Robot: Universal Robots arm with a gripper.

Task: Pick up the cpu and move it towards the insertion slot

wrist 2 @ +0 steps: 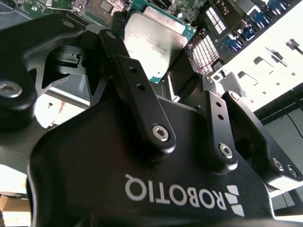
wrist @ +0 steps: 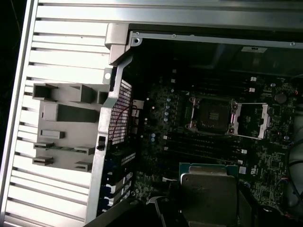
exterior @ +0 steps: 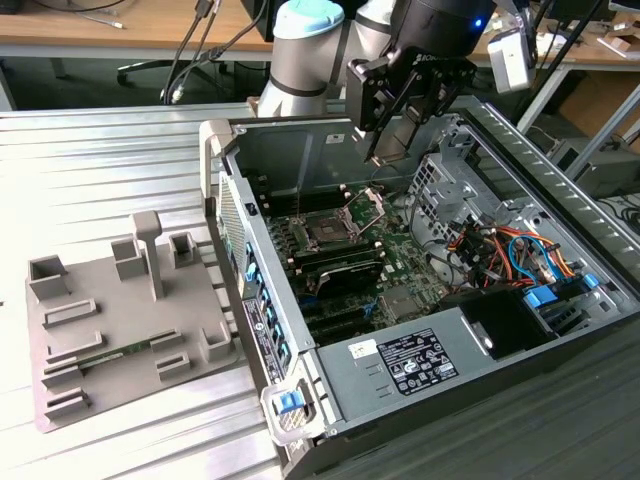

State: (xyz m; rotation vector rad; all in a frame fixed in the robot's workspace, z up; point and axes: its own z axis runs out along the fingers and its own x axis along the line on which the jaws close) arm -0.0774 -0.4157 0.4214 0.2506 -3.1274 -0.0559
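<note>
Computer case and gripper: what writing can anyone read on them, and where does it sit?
Gripper body: white maker's mark, upside down in the second wrist view; brand name, not quoted.
White label inside the computer case: too small to read.
Cpu face: no print I can read.

white lettering on the gripper [wrist 2: 150, 52]; illegible print on a label [exterior: 405, 362].

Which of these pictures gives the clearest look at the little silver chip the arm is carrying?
The second wrist view: the cpu shows its silvery face and green edge, clamped in the gripper. The first wrist view shows the cpu from its other side, partly cut off. In the exterior view, the gripper hangs over the open computer case.
</note>
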